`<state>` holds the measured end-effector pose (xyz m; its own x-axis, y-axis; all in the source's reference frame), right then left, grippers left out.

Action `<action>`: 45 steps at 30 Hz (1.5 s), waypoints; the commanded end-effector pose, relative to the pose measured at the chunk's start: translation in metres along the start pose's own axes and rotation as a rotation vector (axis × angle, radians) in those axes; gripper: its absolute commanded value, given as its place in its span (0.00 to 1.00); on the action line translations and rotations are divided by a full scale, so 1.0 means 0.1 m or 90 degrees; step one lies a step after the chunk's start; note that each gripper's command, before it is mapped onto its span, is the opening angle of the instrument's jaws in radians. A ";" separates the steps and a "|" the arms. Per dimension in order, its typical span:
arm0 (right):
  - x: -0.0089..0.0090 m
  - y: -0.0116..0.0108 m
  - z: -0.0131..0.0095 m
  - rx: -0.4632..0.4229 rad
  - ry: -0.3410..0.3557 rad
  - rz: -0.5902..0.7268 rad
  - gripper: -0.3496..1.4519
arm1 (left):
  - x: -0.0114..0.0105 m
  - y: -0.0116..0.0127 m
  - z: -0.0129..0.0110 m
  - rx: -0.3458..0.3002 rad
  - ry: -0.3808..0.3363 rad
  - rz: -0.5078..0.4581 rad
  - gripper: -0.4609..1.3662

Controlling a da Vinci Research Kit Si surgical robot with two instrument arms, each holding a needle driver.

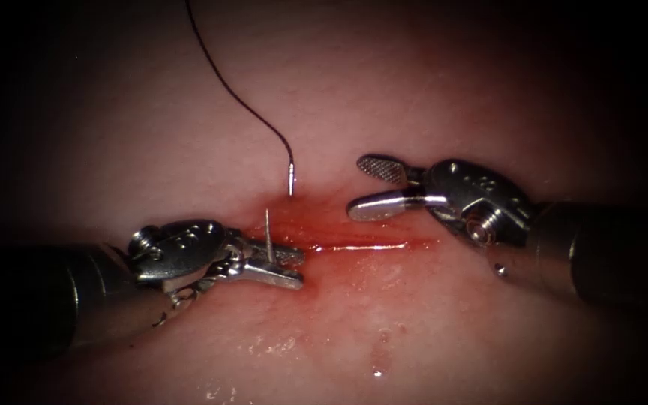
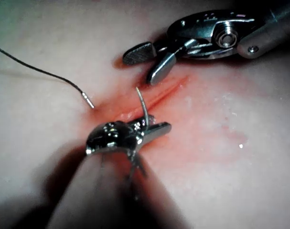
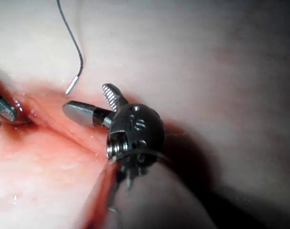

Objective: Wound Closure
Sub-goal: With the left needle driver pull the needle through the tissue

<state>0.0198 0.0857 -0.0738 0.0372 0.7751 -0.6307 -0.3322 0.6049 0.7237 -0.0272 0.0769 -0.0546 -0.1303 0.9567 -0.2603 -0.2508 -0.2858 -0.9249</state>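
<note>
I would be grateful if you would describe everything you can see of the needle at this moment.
The needle is a thin, curved, silvery metal wire. The left gripper is still a little open around it near its tip end, so the short pointed tip stands up above the jaws. Its rear end rises from the tissue on the far side of the cut, joined there to the dark thread. The middle of its curve lies in the tissue. The right gripper, open, is apart from it.

Endoscope lighting: bright over the pale pink tissue (image 1: 414,90) around its red cut (image 1: 354,244); heavy dark vignette outward; wet glare beside the cut.
</note>
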 end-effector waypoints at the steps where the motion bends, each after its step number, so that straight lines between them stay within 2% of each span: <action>1: 0.000 0.000 0.000 0.003 0.000 0.000 0.81 | 0.002 0.003 -0.001 -0.019 0.009 -0.013 0.06; 18: -0.004 -0.002 0.001 0.002 -0.006 0.004 0.80 | 0.013 0.031 -0.013 -0.049 0.029 -0.132 0.06; 23: -0.006 -0.003 0.001 0.004 -0.008 0.009 0.79 | 0.022 0.042 -0.024 -0.059 0.034 -0.180 0.06; 35: -0.008 -0.003 0.002 0.003 -0.012 0.014 0.78 | 0.050 0.078 -0.050 -0.097 0.059 -0.236 0.06; 37: -0.008 -0.002 0.002 0.003 -0.012 0.014 0.78 | 0.053 0.087 -0.055 -0.099 0.060 -0.230 0.06; 40: -0.009 -0.002 0.002 0.003 -0.012 0.013 0.78 | 0.057 0.096 -0.060 -0.099 0.066 -0.184 0.06; 42: -0.010 -0.003 0.003 0.005 -0.012 0.016 0.78 | 0.064 0.107 -0.066 -0.088 0.097 -0.091 0.06; 45: -0.011 -0.003 0.003 0.005 -0.014 0.015 0.77 | 0.071 0.116 -0.071 -0.076 0.127 0.009 0.06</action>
<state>0.0201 0.0847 -0.0731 0.0491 0.7953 -0.6042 -0.3273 0.5843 0.7426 -0.0242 0.0817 -0.0701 0.0664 0.9160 -0.3956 -0.1455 -0.3833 -0.9121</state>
